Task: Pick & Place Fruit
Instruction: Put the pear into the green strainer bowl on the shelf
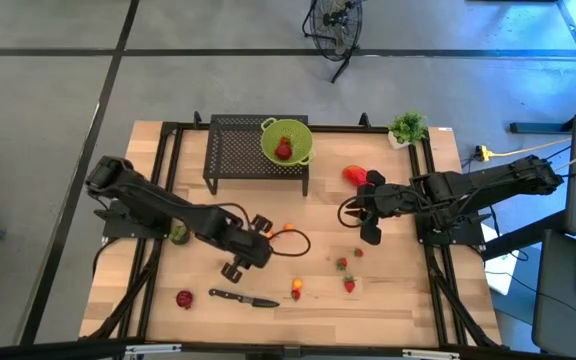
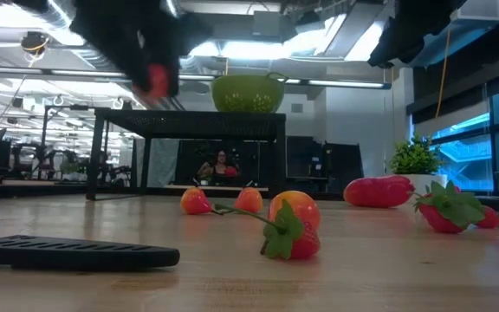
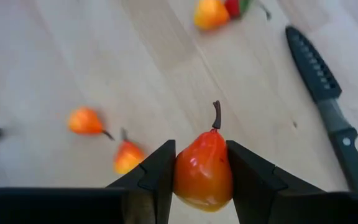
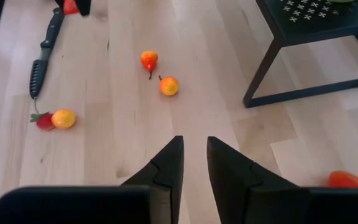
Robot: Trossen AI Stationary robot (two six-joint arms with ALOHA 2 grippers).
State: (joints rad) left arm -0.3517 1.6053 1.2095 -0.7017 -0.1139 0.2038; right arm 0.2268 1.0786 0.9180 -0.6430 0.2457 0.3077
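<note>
Pinched in the left claw [image 3: 201, 180], a pear-shaped fruit [image 3: 202, 168] hangs above bare wood; right claw [image 4: 194, 165] slightly spread.

Lime-green bowl [image 1: 286, 140] is sitting on the black rack [image 1: 238, 152]. Knife [image 1: 244, 298] is lying well below the rack; plant [image 1: 407, 128] is standing right of it.

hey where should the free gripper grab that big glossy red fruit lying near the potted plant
Grip the big red fruit across its narrow middle, coming straight down from above. It lies flat with open table around it, so the right gripper could probably straddle its short width; the long axis looks too wide.
</note>
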